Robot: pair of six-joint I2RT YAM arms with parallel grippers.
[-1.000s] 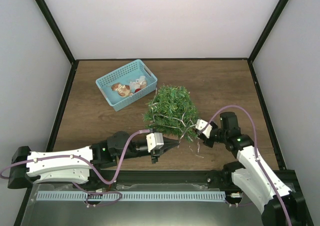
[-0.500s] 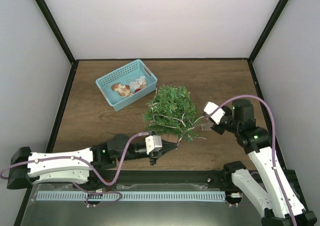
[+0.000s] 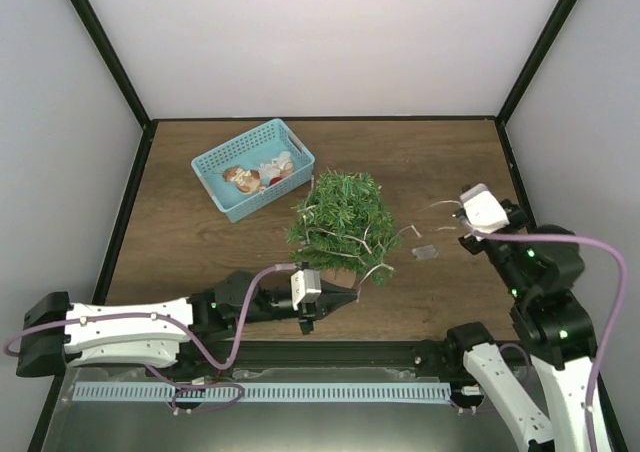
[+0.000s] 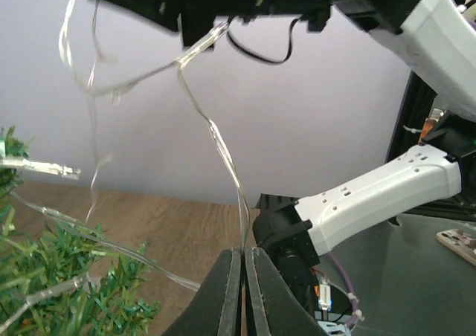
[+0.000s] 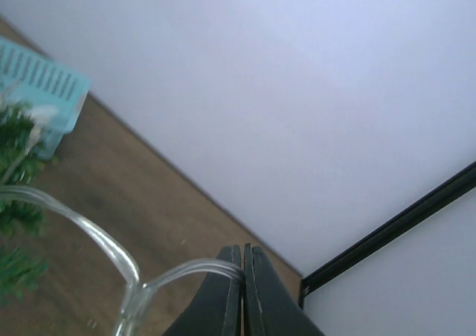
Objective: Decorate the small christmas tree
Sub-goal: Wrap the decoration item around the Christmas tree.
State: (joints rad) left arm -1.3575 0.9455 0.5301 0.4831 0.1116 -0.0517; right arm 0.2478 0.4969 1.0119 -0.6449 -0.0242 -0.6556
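The small christmas tree stands mid-table, its green needles also low left in the left wrist view and at the left edge of the right wrist view. A clear light string trails off its right side. My left gripper sits well above the table at the tree's near side, shut on one end of the string, which rises from the fingertips. My right gripper is lifted high to the tree's right, shut on another stretch of the string at its tips.
A light-blue basket with several ornaments sits back left of the tree; its corner shows in the right wrist view. A small clear piece hangs on the string. Black frame posts edge the table.
My right gripper closed on the string beside the tree, then rose and swung right, drawing the string out. The left gripper stayed shut at the tree's near side.
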